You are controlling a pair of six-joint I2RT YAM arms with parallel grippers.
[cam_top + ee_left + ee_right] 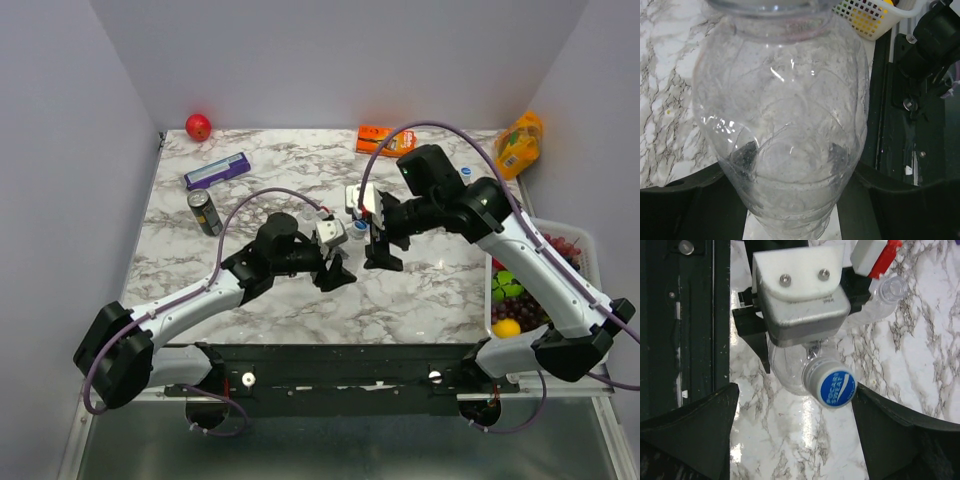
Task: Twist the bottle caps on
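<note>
A clear bottle point(782, 100) fills the left wrist view, and my left gripper point(790, 155) is shut on its body, the fingers point(745, 159) showing dark through the plastic. In the right wrist view that same bottle point(787, 367) sticks out of the left gripper with a blue cap point(836, 388) on its neck, tilted toward the camera. My right gripper point(795, 390) is open, and the cap sits between its fingers point(900, 430), close to the right one. From above, the left gripper point(335, 272) and right gripper point(380, 255) meet mid-table. A second, uncapped bottle point(885, 295) lies behind.
A dark can point(205, 212), a purple box point(217, 171) and a red apple point(198, 127) are at the back left. An orange packet point(378, 139) and a yellow bag point(520, 143) lie at the back. A white basket point(575, 240) of fruit stands at the right edge. Another blue cap point(465, 173) is beside the right arm.
</note>
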